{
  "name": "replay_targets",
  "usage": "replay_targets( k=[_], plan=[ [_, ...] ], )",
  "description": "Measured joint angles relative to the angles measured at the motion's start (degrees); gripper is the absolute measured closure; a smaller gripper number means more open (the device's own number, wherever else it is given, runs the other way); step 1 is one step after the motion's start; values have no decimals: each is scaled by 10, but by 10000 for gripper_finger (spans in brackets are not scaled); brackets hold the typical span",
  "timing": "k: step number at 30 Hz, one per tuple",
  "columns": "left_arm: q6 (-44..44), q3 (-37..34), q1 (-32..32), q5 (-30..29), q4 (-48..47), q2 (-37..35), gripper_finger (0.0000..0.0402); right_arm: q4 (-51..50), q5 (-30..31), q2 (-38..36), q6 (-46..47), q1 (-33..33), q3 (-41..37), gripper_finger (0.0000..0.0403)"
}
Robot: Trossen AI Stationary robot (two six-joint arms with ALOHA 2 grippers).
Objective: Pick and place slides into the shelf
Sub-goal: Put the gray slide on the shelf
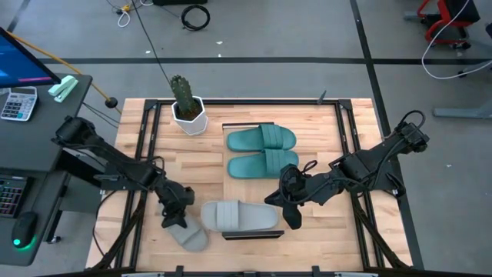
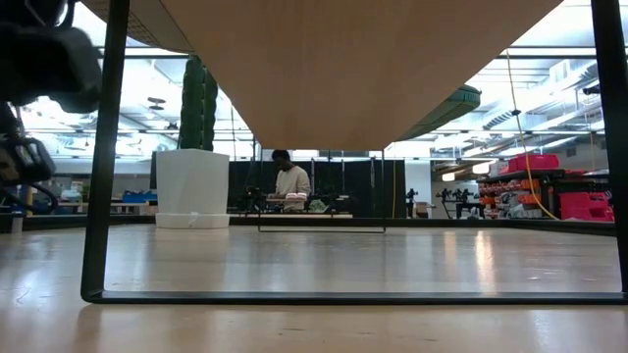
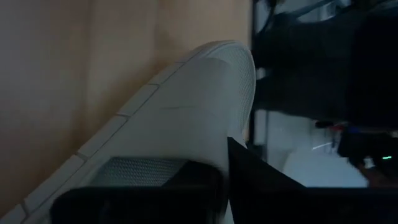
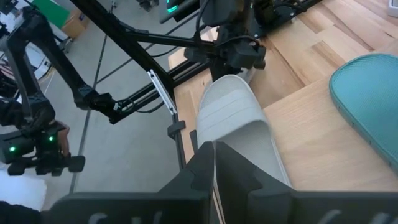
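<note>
Two teal slides lie side by side on the far half of the shelf, a pale board on a black frame above the tabletop. A grey slide lies across the shelf's near end and overhangs its left edge. The second grey slide is on the tabletop left of the shelf, with my left gripper shut on it. My right gripper hangs shut over the shelf, just right of the grey slide there, holding nothing. My left gripper holds the second grey slide near its middle, coming slanting down from the table's far left. The slide reaches out on both sides of the fingers. The fingers hide the exact place of contact. Whether the slide is clear of the tabletop I cannot tell.
A cactus in a white pot stands at the table's far left. Black frame rails run along both sides of the tabletop. A desk with a calculator is off to the left. A person stands far behind the table.
</note>
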Motion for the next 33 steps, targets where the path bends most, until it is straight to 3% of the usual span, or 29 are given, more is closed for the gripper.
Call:
replay_targets(
  k=[9,12,18,27,33],
  plan=[
    [-21,1,1,-6,-107,-120,375,-5,0,0,-2,0,0,380],
    [-27,24,1,-5,-204,-145,387,-7,0,0,-3,0,0,380],
    [5,110,0,7,-342,-161,382,-7,0,0,-7,0,0,380],
    [80,296,12,-30,-511,-163,389,-8,0,0,-7,0,0,380],
    [89,380,14,-44,-643,-163,376,-7,0,0,-8,0,0,380]
  ],
)
